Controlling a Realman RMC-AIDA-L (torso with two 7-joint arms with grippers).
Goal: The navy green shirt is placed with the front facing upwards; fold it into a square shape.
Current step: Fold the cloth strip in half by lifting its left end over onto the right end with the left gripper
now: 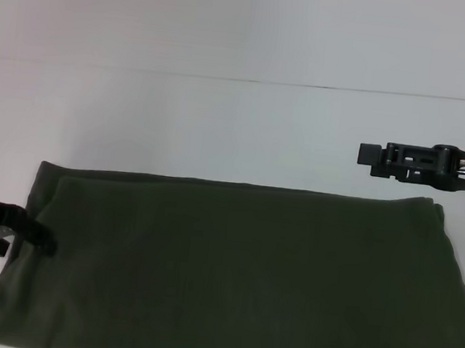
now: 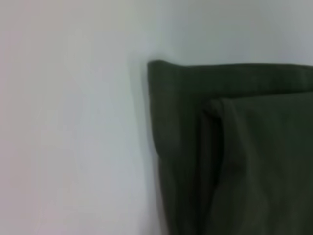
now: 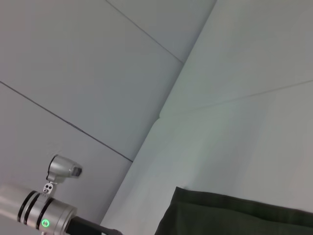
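Observation:
The navy green shirt (image 1: 230, 273) lies folded into a wide rectangle on the white table, plain green side up, with no lettering showing. A folded layer lies a little inside its left and far edges. My left gripper (image 1: 45, 243) rests low at the shirt's left edge, its tip on the cloth. The left wrist view shows a corner of the shirt (image 2: 244, 156) with that folded layer on top. My right gripper (image 1: 366, 155) hovers above the bare table, just beyond the shirt's far right corner and clear of it. The right wrist view catches only the shirt's edge (image 3: 234, 215).
The white table (image 1: 221, 123) runs back to a pale wall behind the shirt. The shirt's near edge reaches the bottom of the head view. A silver arm joint with a green light (image 3: 44, 218) shows in the right wrist view.

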